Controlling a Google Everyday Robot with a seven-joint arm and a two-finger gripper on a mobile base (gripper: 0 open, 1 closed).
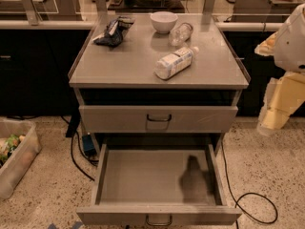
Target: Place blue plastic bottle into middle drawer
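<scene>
The blue plastic bottle (175,63) lies on its side on the grey cabinet top (128,66), right of centre, with its white cap pointing to the back right. The middle drawer (143,175) is pulled wide open below, and its flat floor holds nothing but a shadow. The drawer above it (158,118) is shut. My arm and gripper (272,118) hang at the right edge of the view, beside the cabinet's right side. The gripper is away from the bottle and above the floor.
A bare clear bottle (181,32), a white bowl (163,21) and a dark crumpled bag (113,31) sit at the back of the cabinet top. A clear plastic bin (14,159) stands on the floor at the left. Black cables (252,206) run on the floor on both sides.
</scene>
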